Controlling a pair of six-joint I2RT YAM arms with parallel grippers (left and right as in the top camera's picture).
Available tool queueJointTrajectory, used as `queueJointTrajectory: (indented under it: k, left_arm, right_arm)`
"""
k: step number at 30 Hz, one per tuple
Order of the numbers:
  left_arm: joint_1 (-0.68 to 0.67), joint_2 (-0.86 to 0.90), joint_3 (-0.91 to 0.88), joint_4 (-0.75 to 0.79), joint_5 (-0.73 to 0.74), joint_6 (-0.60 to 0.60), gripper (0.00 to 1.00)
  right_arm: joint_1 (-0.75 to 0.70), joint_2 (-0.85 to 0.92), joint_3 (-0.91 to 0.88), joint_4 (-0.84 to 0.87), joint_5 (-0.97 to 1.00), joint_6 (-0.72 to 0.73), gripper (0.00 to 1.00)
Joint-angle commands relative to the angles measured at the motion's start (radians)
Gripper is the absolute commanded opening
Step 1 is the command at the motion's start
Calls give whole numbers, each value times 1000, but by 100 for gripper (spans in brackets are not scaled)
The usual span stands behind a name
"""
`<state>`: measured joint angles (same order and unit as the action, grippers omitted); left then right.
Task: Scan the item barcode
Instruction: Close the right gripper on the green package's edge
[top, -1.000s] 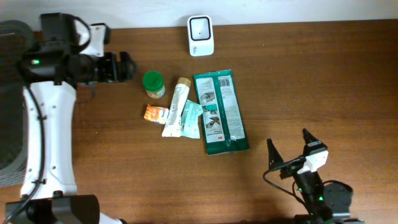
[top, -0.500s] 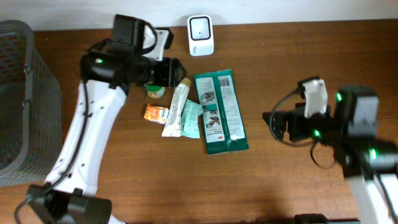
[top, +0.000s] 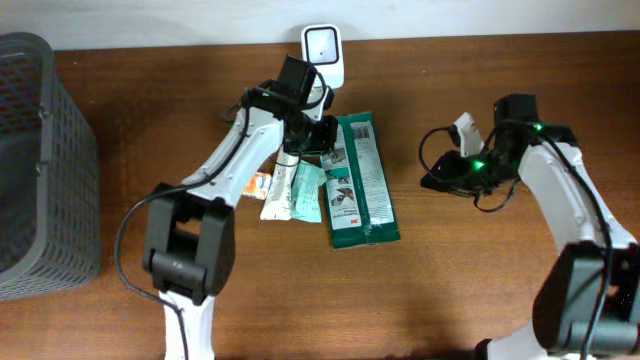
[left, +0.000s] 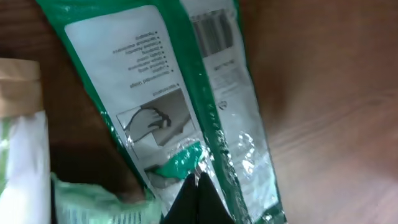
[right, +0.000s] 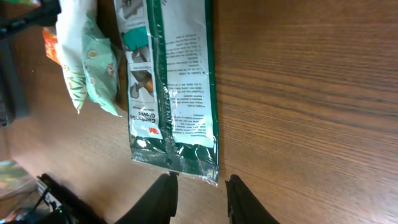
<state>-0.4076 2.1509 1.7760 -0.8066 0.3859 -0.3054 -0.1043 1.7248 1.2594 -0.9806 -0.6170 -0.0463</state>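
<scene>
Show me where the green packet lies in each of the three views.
Overhead: green packet in the centre, below the white scanner.
Left wrist: green packet fills the middle, top left to bottom.
Right wrist: green packet at the top, left of centre.
Shared landmark: the pale green sachet beside its long edge, seen in all three.

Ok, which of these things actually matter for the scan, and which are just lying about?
In the job: green packet, its barcode, white scanner, left gripper shut in the air above the packet.
Lying about: white tube, pale green sachet, orange sachet, grey basket.
</scene>
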Motion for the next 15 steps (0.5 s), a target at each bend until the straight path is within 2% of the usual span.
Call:
queueJointTrajectory:
  k: [1,4,6,11,15]
  left_arm:
    - [-34,52,-6,9,-10,-44,0]
    - [-56,68,-7,11,-124,-159,0]
    - [-77,77,-7,13,-178,-181,0]
    - [-90,125,-7,-2,-218,-275,0]
    - [-89,154,-7,-2,-200,-279,0]
  right_arm:
    - [-5,22,15,9,-34,3,23]
    - [-5,22,15,24,-34,3,23]
    - [-1,22,13,32,-34,22,23]
    - [36,23,4,65,-33,67,23]
    - [47,31,-5,111,23,165,23]
